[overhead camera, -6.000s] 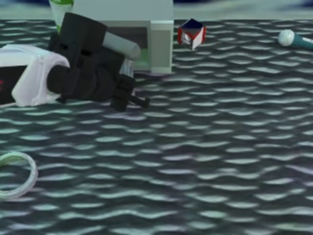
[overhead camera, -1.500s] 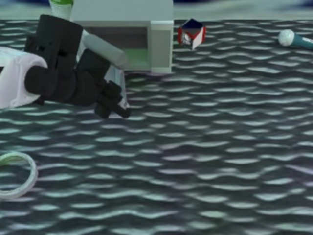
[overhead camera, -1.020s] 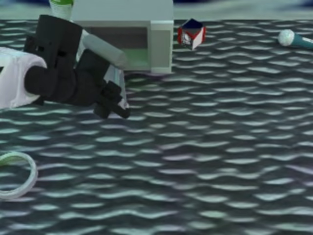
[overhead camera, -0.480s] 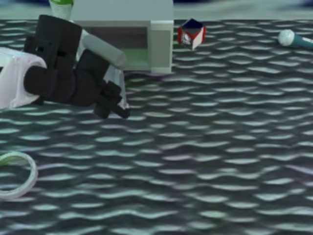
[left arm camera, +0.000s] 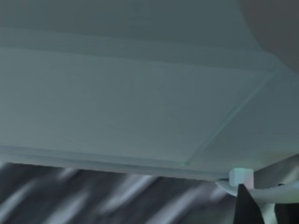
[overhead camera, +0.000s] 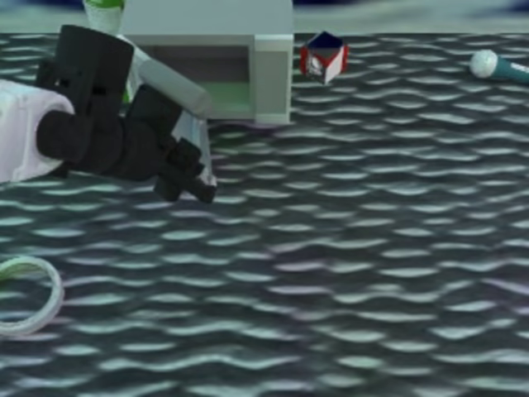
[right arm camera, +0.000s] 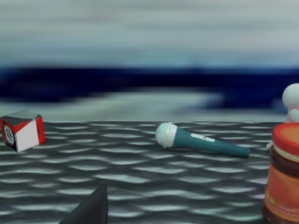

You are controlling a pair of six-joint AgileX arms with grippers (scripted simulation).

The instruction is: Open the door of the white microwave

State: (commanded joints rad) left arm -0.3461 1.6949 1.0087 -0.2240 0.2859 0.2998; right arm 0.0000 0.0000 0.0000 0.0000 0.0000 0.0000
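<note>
The white microwave (overhead camera: 207,21) stands at the table's back left, its greenish floor (overhead camera: 230,98) exposed beside the narrow control strip (overhead camera: 273,76). Its door (overhead camera: 173,83) is swung out toward the left and stands edge-on in the top view. My left gripper (overhead camera: 190,175) is at the door's free end, shut on it. In the left wrist view the door (left arm camera: 131,102) fills most of the picture, and dark fingers (left arm camera: 245,207) pinch a pale handle piece (left arm camera: 241,177). My right gripper (right arm camera: 89,211) is out of the top view, showing only as a dark tip.
A red, white and blue cube (overhead camera: 324,56) sits right of the microwave, and a teal microphone (overhead camera: 500,66) lies at the back right. A pale ring (overhead camera: 33,296) lies at the front left. A green-capped bottle (overhead camera: 103,12) stands behind the left arm. An orange jar (right arm camera: 282,177) stands near the right gripper.
My left gripper has drawn leftward and toward the front with the door, swinging it wider and uncovering more of the green floor. In the last half second it edged slightly further left.
</note>
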